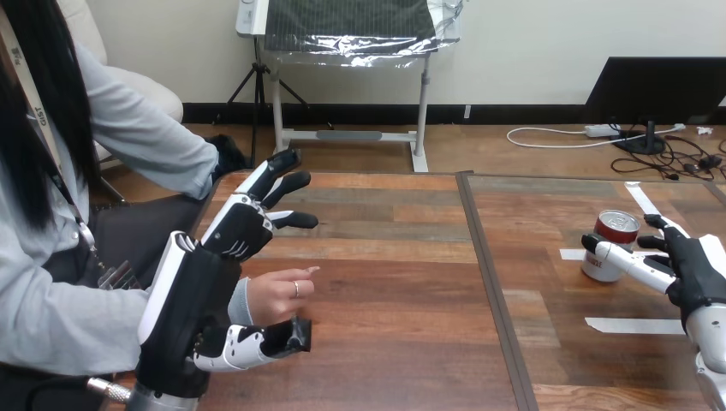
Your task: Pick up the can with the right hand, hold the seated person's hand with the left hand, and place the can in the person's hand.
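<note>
Here, in the head view, the can [617,229] stands upright on the table [402,291], toward the view's right, on a patch of white tape. The right hand [698,276] is right beside the can: the straight thumb lies across the can's front and the fingers stand just off its far side, so the can is bracketed but not clamped. Well apart from the can, across the table to the view's left, the left hand [193,300] has its fingers straight and spread above the person's hand [276,296], with the thumb below. Nothing curls round it, and I cannot tell whether they touch. The likely trouble is a shallow hold: if the fingers close only on the far side, the can could tip or skid. With the person's hand unsupported, the handover could also miss.
</note>
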Controlling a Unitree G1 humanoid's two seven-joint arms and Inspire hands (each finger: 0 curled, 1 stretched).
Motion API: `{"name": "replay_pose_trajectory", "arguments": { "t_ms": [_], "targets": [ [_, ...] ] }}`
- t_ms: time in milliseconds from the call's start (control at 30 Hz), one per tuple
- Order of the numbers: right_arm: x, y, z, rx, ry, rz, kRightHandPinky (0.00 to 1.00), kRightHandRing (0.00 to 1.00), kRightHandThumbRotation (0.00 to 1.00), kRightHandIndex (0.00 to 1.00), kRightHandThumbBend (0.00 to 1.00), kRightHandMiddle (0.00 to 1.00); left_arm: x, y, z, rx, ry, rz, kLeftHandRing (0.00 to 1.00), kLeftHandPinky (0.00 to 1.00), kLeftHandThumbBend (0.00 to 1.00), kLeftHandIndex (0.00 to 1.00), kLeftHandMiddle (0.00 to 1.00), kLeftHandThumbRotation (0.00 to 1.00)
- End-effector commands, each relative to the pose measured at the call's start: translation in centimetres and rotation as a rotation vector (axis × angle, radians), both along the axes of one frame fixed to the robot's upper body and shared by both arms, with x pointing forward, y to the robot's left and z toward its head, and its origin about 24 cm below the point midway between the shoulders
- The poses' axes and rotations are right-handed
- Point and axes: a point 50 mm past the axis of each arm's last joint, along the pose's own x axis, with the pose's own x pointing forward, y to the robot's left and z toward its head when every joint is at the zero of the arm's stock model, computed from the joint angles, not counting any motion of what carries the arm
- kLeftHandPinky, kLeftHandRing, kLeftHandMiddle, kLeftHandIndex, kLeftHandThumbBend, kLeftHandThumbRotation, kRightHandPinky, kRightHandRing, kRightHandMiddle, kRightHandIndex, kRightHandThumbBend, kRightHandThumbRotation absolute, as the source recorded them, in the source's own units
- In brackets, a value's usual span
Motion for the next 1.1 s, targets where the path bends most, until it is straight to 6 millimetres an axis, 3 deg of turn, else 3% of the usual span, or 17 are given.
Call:
{"name": "replay_pose_trajectory", "arguments": {
  "t_ms": [0,133,233,333,400,633,1067],
  "targets": [
    [1.98,1.11,1.87,0.007,-0.078,0.021,0.67,0.77,0.57,0.96,1.00,0.89,0.76,0.09,1.56,-0.007,-0.084,-0.007,0.88,0.71,1.00,0.90,0.92,0.66],
    [1.97,1.05,1.87,-0.008,-0.070,0.021,0.60,0.74,0.59,0.97,1.00,0.85,0.71,0.15,1.59,0.006,-0.087,-0.003,0.87,0.71,1.00,0.90,0.92,0.67],
    [1.99,1.04,1.90,-0.013,-0.069,0.022,0.62,0.77,0.60,0.98,1.00,0.85,0.72,0.16,1.56,0.004,-0.083,-0.007,0.88,0.71,1.00,0.90,0.92,0.67],
    [2.01,1.05,1.93,-0.007,-0.073,0.023,0.67,0.83,0.61,0.99,1.00,0.87,0.72,0.17,1.57,0.003,-0.080,-0.008,0.88,0.71,1.00,0.90,0.92,0.67],
    [2.02,1.06,1.94,-0.002,-0.076,0.023,0.76,0.90,0.61,0.99,1.00,0.93,0.73,0.17,1.61,0.004,-0.082,-0.008,0.88,0.71,1.00,0.90,0.92,0.66],
    [2.09,1.11,2.03,-0.012,-0.078,0.029,0.92,0.98,0.64,1.00,1.00,0.99,0.75,0.15,1.67,0.002,-0.084,-0.010,0.87,0.71,1.00,0.90,0.92,0.65],
    [2.31,1.26,2.23,-0.002,-0.085,0.031,0.98,1.00,0.65,1.00,1.00,1.00,0.73,0.11,1.61,0.000,-0.079,-0.013,0.88,0.71,1.00,0.90,0.92,0.65]
  ]
}}
